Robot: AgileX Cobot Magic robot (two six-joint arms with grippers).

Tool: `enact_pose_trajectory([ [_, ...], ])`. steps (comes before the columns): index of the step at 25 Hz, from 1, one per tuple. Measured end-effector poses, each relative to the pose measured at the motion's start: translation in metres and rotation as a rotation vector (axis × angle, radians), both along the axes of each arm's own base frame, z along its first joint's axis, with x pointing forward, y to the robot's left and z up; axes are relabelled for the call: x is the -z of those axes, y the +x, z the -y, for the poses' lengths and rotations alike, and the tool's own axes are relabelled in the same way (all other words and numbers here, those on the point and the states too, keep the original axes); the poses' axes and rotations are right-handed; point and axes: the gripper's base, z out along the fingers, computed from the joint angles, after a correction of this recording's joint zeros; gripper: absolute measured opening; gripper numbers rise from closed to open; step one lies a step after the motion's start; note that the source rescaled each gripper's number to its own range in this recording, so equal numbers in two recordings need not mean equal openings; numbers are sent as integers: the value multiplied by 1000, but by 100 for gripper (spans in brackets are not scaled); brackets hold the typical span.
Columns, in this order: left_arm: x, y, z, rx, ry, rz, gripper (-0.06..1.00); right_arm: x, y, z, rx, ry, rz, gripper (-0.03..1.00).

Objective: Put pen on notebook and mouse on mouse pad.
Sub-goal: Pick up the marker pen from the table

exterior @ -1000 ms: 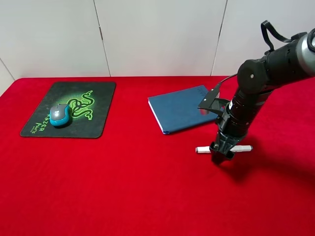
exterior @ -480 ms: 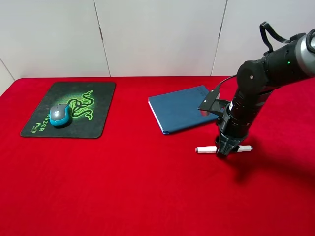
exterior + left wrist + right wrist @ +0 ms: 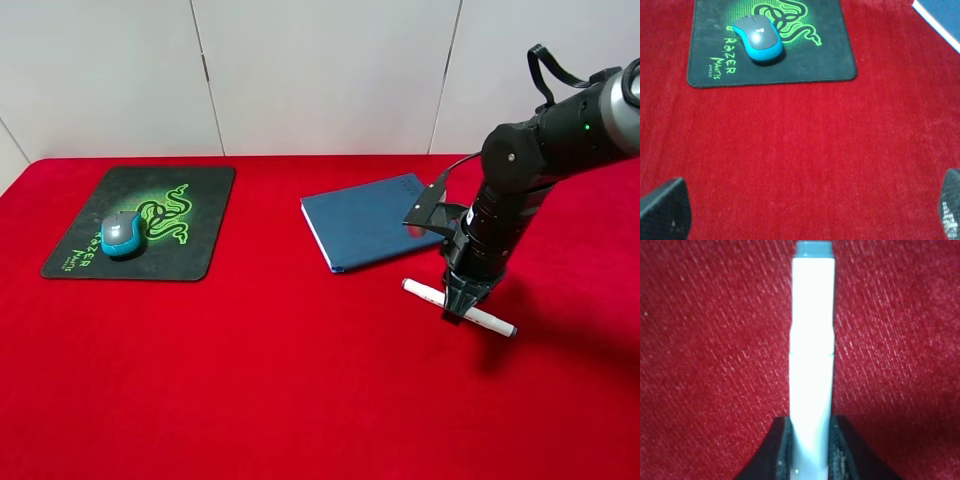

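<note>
My right gripper [image 3: 458, 307] is shut on the slim white pen [image 3: 490, 320] near its middle, low over the red table, just in front of the dark blue notebook [image 3: 368, 220]. In the right wrist view the pen [image 3: 812, 350] runs straight out from between the two dark fingers [image 3: 777, 450]. The grey and teal mouse [image 3: 122, 233] sits on the black mouse pad [image 3: 205, 190] with the green logo at the far left. The left wrist view shows the mouse [image 3: 759, 36] on the pad [image 3: 830, 60], with my left gripper [image 3: 805, 212] open wide above bare cloth, well short of them.
A red cloth [image 3: 250, 380] covers the whole table up to a white wall at the back. A corner of the notebook [image 3: 942, 17] shows in the left wrist view.
My right gripper has closed on the pen. The pen has turned from lying level across the view to slanting down to the right.
</note>
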Motion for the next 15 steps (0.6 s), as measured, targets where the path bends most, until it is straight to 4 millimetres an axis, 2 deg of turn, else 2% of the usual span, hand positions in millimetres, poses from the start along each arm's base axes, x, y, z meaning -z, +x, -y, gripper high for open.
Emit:
enact_pose_trajectory([
  [15,0,0,0,0,0,0,100,-5,2,-1,26,-9,-29,1],
])
